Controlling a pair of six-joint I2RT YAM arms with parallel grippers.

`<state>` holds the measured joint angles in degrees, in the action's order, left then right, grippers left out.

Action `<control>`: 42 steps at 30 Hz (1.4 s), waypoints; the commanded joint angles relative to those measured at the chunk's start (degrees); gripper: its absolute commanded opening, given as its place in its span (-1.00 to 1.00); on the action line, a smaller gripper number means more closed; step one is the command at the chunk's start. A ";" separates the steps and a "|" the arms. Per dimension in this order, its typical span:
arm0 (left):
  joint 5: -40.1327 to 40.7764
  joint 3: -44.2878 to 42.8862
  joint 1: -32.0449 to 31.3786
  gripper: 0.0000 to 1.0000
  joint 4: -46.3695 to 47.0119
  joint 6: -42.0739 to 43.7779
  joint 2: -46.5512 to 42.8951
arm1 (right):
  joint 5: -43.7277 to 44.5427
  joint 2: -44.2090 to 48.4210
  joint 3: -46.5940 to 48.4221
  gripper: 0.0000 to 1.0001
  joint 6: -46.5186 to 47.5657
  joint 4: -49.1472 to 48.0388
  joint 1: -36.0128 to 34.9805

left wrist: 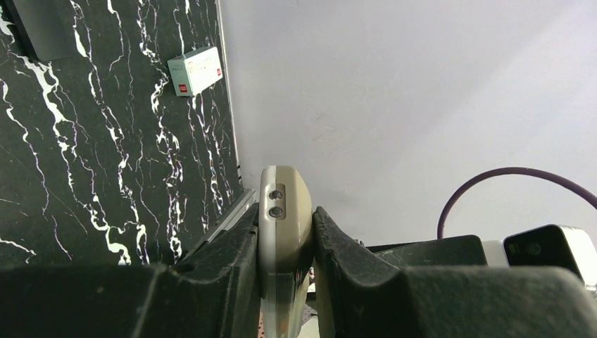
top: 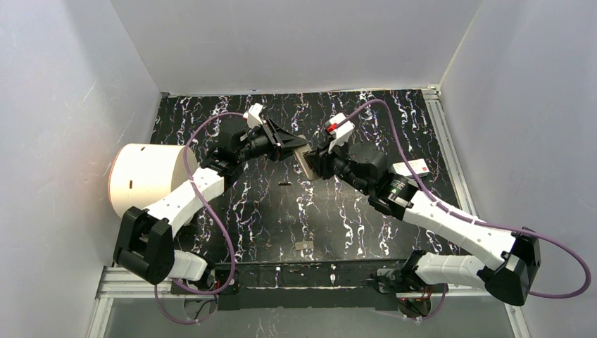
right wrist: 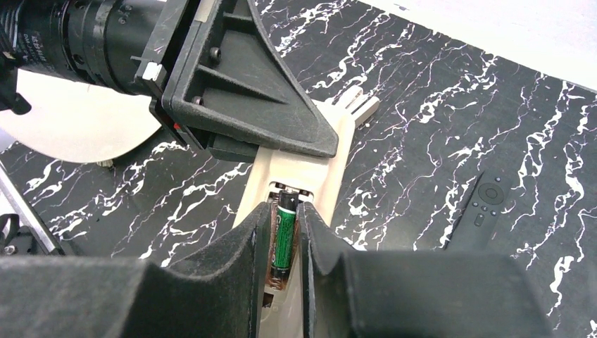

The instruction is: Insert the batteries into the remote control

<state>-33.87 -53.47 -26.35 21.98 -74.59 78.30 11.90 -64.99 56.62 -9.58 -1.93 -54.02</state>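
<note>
My left gripper [top: 287,146] is shut on the end of a beige remote control [top: 305,160] and holds it above the table; its fingers clamp the remote's end [left wrist: 283,193] in the left wrist view. The remote's back is open [right wrist: 331,151]. My right gripper [right wrist: 285,211] meets it from the right, shut on a green battery [right wrist: 285,238] that lies lengthwise in the open compartment. A tiny dark cell [top: 284,183] lies on the table below the remote. No blue battery is in view.
A black remote [right wrist: 482,208] lies on the marbled black table [top: 352,218]. A white round tub [top: 144,176] stands at the left. A small white box [top: 415,167] lies at the right. A small grey piece [top: 304,245] lies near the front edge.
</note>
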 commanded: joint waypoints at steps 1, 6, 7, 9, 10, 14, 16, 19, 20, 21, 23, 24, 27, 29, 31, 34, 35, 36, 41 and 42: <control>-1.29 -3.47 -0.13 -1.00 -0.33 0.38 -2.19 | -0.52 2.07 -0.29 -0.39 1.82 -0.42 0.22; -1.29 -3.49 -0.12 -1.00 -0.71 0.67 -2.12 | -1.09 1.92 0.41 -0.23 -0.21 -0.05 0.18; -1.34 -3.41 -0.13 -1.00 -0.71 0.82 -2.10 | -1.13 1.64 1.02 -0.21 -1.06 0.17 0.18; -1.29 -3.24 -0.11 -1.00 -0.79 0.97 -2.10 | -1.45 1.12 2.42 -0.18 -2.24 0.33 0.20; -1.29 -3.15 -0.11 -1.00 -0.87 1.16 -2.10 | -1.06 0.96 3.09 -0.14 -3.17 0.38 0.20; -1.29 -2.96 -0.11 -1.00 -1.16 2.22 -2.19 | 0.92 0.84 5.31 0.31 -6.96 0.72 0.29; -1.65 -2.94 -0.11 -1.00 -1.20 3.64 -2.19 | 1.77 1.60 5.28 0.55 -9.66 -0.21 0.23; -1.35 -2.55 -0.11 -1.00 -1.31 5.89 -2.86 | 3.37 2.66 5.19 0.77 -13.91 -0.60 0.25; -1.31 -2.44 -0.11 -1.00 -1.47 6.68 -2.97 | 4.26 3.21 4.98 0.82 -15.94 -0.70 0.28; -1.41 -2.43 -0.11 -1.00 -1.54 7.29 -3.00 | 5.25 3.57 4.73 0.86 -18.20 -0.70 0.30; -1.76 -2.47 -0.11 -1.00 -1.52 8.25 -2.98 | 8.37 4.28 3.92 0.93 -24.53 0.05 0.31; -2.00 -2.57 -0.11 -1.00 -1.50 8.99 -2.98 | 10.55 4.65 3.33 0.97 -28.18 1.11 0.30; -2.66 -2.95 -0.12 -1.00 -1.50 11.47 -3.21 | 15.85 7.27 -0.77 0.97 -42.13 3.15 0.37; -2.61 -3.16 -0.13 -1.00 -1.50 12.49 -3.49 | 17.34 9.83 -5.49 0.97 -48.46 -0.90 0.36; -3.05 -3.57 -0.12 -1.00 -1.52 12.95 -3.51 | 18.60 11.38 -8.41 0.97 -53.04 -3.21 0.36; -3.39 -3.98 -0.13 -1.00 -1.52 12.72 -3.41 | 19.11 11.76 -9.47 0.97 -57.68 -2.22 0.40; -3.42 -4.08 -0.11 -1.00 -1.57 12.56 -3.39 | 18.69 11.78 -10.07 0.97 -58.95 -2.85 0.48; -3.28 -4.09 -0.11 -1.00 -1.51 12.46 -3.34 | 18.04 11.98 -11.07 0.97 -60.01 -4.20 0.47; 0.05 -3.39 -0.11 -1.00 -1.53 11.61 -3.68 | 17.96 13.96 -17.54 0.97 -68.16 -11.36 0.43; 0.48 -3.35 -0.11 -1.00 -1.50 11.39 -3.56 | 17.91 13.80 -17.82 0.97 -69.05 -11.30 0.48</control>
<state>-34.98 -55.24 -26.37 19.62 -63.09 77.17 28.14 -52.75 41.15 -69.89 -6.68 -53.65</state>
